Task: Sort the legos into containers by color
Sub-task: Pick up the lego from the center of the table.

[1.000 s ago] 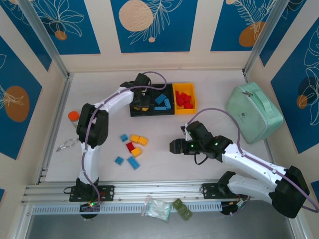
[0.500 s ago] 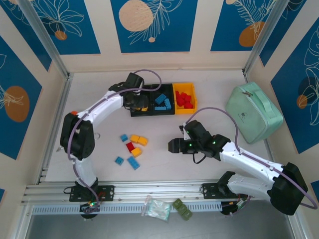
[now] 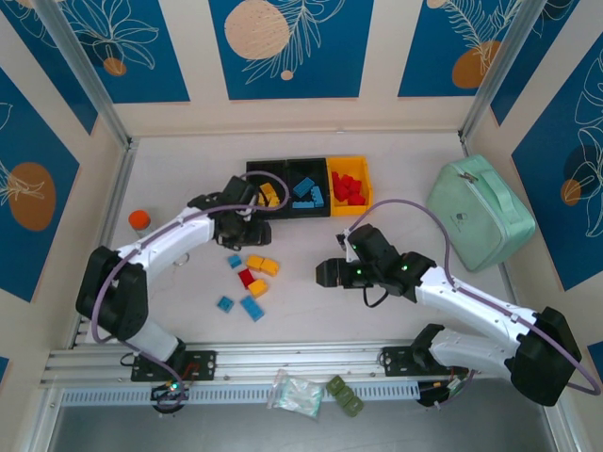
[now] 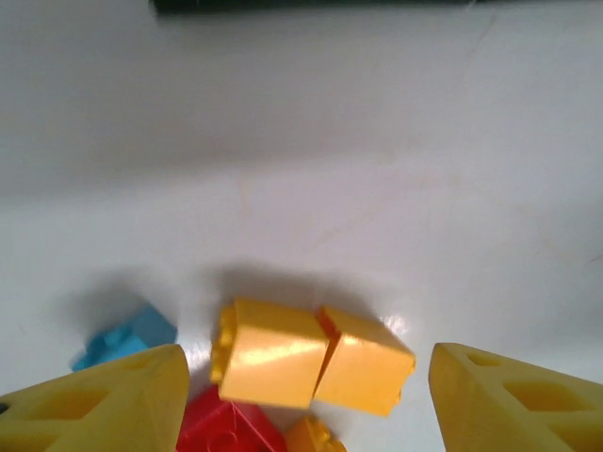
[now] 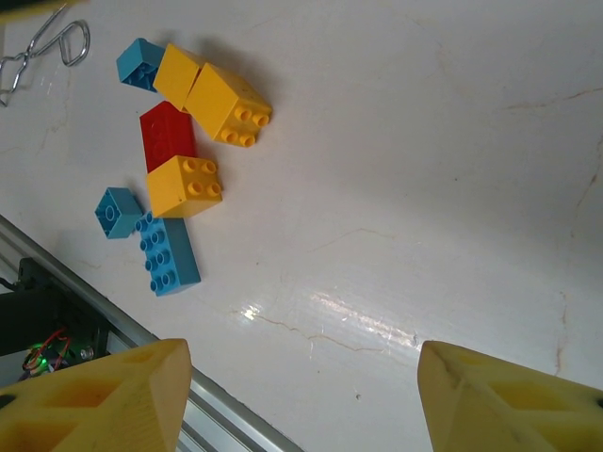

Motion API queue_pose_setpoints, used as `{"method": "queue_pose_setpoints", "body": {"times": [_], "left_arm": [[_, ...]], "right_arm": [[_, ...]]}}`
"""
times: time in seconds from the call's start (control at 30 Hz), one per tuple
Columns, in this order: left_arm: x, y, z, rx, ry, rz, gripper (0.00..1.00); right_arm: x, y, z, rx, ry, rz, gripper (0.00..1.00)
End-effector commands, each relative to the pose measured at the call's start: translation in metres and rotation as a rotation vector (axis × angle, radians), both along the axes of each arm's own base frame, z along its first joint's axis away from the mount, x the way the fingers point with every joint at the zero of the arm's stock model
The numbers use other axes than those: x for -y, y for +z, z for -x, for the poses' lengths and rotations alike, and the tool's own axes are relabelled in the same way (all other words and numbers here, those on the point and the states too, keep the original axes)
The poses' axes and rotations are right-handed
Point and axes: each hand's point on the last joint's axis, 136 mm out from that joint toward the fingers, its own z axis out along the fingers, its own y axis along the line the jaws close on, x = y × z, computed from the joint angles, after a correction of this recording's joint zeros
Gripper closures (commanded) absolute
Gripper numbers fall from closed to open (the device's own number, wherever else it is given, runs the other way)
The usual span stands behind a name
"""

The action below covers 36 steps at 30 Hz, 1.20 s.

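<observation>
Looking down from above, the three bins (image 3: 301, 214) stand joined in a row at the far side of the table. There are yellow pieces in the left black one, blue in the middle black one and red in the yellow one. Seven loose bricks (image 3: 246, 278) lie in a small cluster nearer the arms. The left gripper (image 3: 247, 231) hangs between the bins and the far end of that cluster. The right gripper (image 3: 323, 275) sits off to the cluster's right, well apart from it.

At the left wrist, the left gripper (image 4: 306, 400) is spread wide with nothing in it. Below it two yellow bricks (image 4: 311, 356) lie side by side and touching. A red brick (image 4: 226, 428) is tucked against their near edge, and a small blue brick (image 4: 127, 339) sits just beside them.

At the right wrist, the right gripper (image 5: 301, 395) is also spread and empty, looking down on bare table. The cluster (image 5: 186, 185) is up in the left corner of that picture, studs showing, and a bent wire clip (image 5: 38, 47) lies beyond it.

I'd judge these bricks to be light, hard and stiff, so a firm pinch won't hurt them. Their sides look smooth and glossy, though, and a grip on a corner would likely let one twist or pop out. The best hold looks to be across two flat opposite sides, coming straight down. Because the yellow pair and the red one touch, lifting one may drag its neighbour along.
</observation>
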Motion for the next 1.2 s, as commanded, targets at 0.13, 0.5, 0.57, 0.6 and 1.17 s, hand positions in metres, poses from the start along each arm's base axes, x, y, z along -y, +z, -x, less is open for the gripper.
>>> {"method": "queue_pose_setpoints", "body": {"times": [0.13, 0.5, 0.57, 0.6, 1.17], "left_arm": [[-0.003, -0.026, 0.031, -0.073, 0.207, 0.005, 0.29], [0.002, -0.042, 0.024, -0.094, 0.253, -0.002, 0.23], [0.006, -0.045, 0.022, -0.107, 0.249, 0.008, 0.23], [0.008, -0.047, 0.022, -0.111, 0.247, 0.010, 0.23], [0.030, -0.057, 0.000, -0.119, 0.202, 0.028, 0.27]], "right_arm": [[-0.007, 0.002, 0.003, 0.003, 0.028, -0.010, 0.35], [-0.005, 0.002, 0.004, 0.007, 0.024, -0.003, 0.35], [-0.004, 0.002, 0.003, 0.009, 0.021, 0.000, 0.35], [-0.004, 0.002, 0.004, 0.009, 0.022, 0.001, 0.35], [0.000, 0.001, 0.004, 0.015, 0.012, 0.011, 0.35]]}}
